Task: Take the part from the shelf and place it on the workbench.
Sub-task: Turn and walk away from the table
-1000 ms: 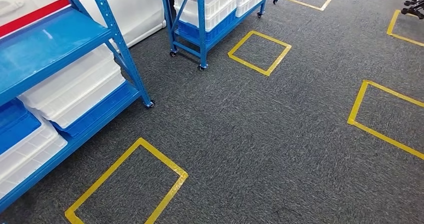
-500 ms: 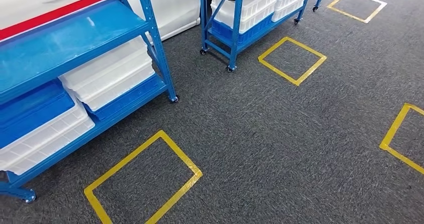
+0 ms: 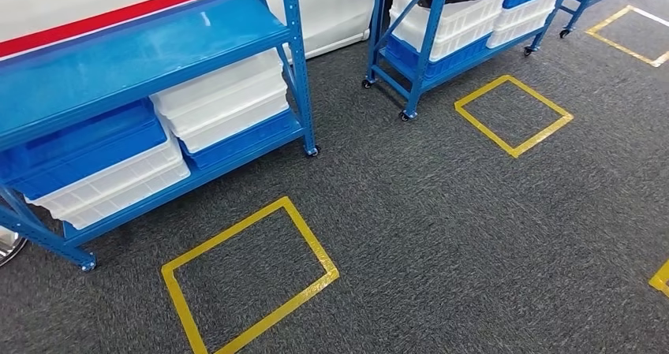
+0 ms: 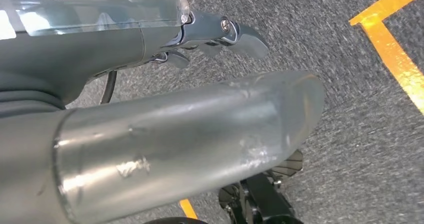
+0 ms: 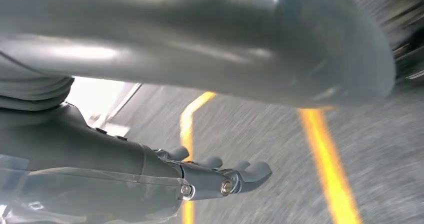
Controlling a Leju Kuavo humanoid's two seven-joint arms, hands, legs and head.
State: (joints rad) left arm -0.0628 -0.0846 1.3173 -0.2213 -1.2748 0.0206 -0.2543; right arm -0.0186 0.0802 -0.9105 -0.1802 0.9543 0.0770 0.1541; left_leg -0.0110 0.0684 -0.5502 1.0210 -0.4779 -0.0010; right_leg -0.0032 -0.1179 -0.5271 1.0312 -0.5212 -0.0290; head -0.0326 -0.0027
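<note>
Head view: a blue shelf [image 3: 150, 50] stands at the far left, with stacked white bins [image 3: 225, 106] and blue bins [image 3: 79, 145] on its lower level. A second blue rack [image 3: 442, 31] on castors stands farther right, also loaded with bins. Yellow tape squares [image 3: 248, 279] mark the grey carpet [image 3: 442, 236] in front. I cannot make out the part itself; it is presumably in or on one of the racks, and no workbench is in sight. The risk here is approaching the wrong rack, or stopping askew of the near tape square so the reach to a bin falls short or clips the shelf's upright.

Left wrist view: the left hand [image 4: 210, 34] hangs above the carpet, fingers loosely extended, grasping nothing. A yellow tape line [image 4: 392, 59] runs nearby. A swinging arm could brush the shelf frame as the robot closes in.

Right wrist view: the right hand [image 5: 215, 176] is likewise released and empty, fingers stretched out over carpet and tape. The same hazard applies on this side.
</note>
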